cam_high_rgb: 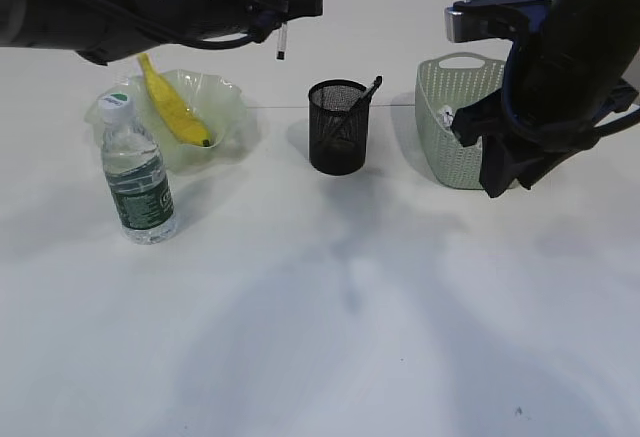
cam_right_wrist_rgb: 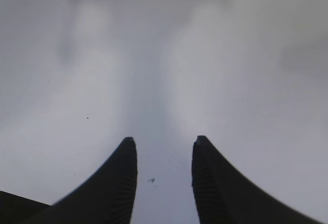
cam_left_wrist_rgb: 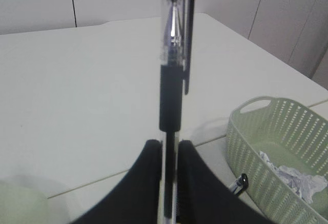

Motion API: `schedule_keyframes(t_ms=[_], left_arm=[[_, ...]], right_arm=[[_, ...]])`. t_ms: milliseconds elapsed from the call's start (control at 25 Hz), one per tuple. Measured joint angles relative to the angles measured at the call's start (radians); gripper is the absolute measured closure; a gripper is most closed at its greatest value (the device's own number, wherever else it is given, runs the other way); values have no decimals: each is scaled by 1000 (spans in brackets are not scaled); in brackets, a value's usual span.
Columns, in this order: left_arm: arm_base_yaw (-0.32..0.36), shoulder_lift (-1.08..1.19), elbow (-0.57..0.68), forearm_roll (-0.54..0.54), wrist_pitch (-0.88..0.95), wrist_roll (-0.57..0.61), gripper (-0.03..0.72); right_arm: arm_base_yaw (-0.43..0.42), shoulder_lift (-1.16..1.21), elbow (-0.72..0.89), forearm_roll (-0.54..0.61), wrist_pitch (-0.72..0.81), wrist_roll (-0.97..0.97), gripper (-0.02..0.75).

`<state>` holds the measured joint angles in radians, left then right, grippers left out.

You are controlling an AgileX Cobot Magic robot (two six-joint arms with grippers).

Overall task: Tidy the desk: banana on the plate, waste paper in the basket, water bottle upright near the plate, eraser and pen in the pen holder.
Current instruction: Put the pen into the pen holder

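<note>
My left gripper [cam_high_rgb: 298, 4] is shut on a black-and-clear pen [cam_high_rgb: 281, 41], holding it high above the table behind and left of the black mesh pen holder [cam_high_rgb: 337, 129]. In the left wrist view the pen [cam_left_wrist_rgb: 172, 55] sticks out between the jaws [cam_left_wrist_rgb: 168, 144]. Another pen [cam_high_rgb: 363, 102] leans in the holder. The banana [cam_high_rgb: 170, 104] lies on the pale green plate [cam_high_rgb: 232, 105]. The water bottle [cam_high_rgb: 135, 172] stands upright in front of the plate. Crumpled paper [cam_left_wrist_rgb: 293, 175] lies in the green basket [cam_high_rgb: 455, 132]. My right gripper [cam_right_wrist_rgb: 164, 141] is open and empty over bare table. No eraser is in view.
The white table runs wide in front of the objects. My right arm [cam_high_rgb: 560, 67] hangs in front of and beside the basket's right end. A seam line [cam_left_wrist_rgb: 102, 178] crosses the table behind the holder.
</note>
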<state>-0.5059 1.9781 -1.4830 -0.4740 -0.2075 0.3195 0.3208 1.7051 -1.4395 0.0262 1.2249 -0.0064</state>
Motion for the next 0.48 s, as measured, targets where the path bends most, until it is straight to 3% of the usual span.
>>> schedule_keyframes(t_ms=[480], left_arm=[[-21, 94, 0, -3, -118, -82, 649]], right_arm=[[0, 0, 0, 2, 0, 6, 465]])
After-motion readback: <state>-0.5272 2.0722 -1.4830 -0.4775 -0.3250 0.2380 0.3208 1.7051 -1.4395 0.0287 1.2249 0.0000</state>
